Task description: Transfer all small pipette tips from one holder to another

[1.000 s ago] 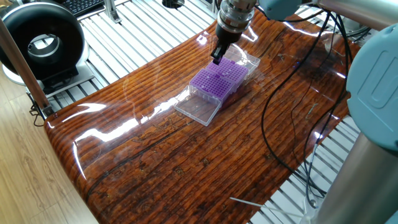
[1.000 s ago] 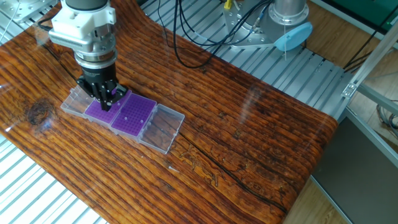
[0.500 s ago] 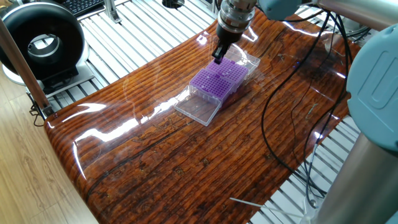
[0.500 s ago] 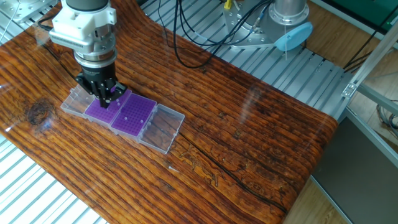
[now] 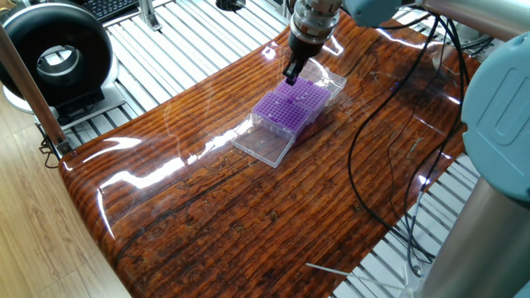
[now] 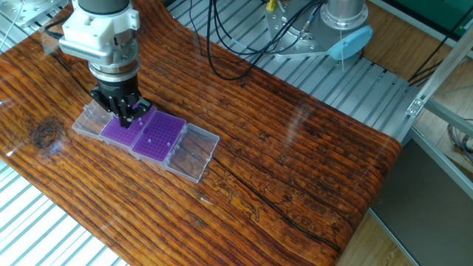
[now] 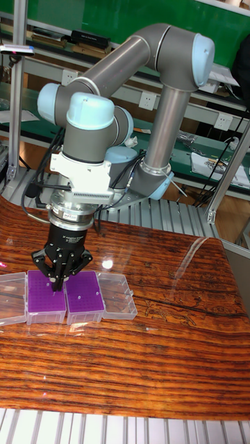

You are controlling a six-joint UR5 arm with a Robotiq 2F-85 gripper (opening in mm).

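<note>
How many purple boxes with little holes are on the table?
2, side by side and touching. One purple rack sits under the gripper; the other purple rack is right beside it, uncovered.

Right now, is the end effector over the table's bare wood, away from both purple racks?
No, the end effector hangs directly above one purple rack.

A shiny brown wooden table (image 5: 248, 207) sits on a frame of silver metal bars (image 5: 190, 37). A big round black thing with a hole in the middle (image 5: 54, 58) stands past the table's edge on those bars, and black cables (image 5: 373, 149) trail over the wood near another edge. A small white cable tie sticks out from the robot arm.
</note>
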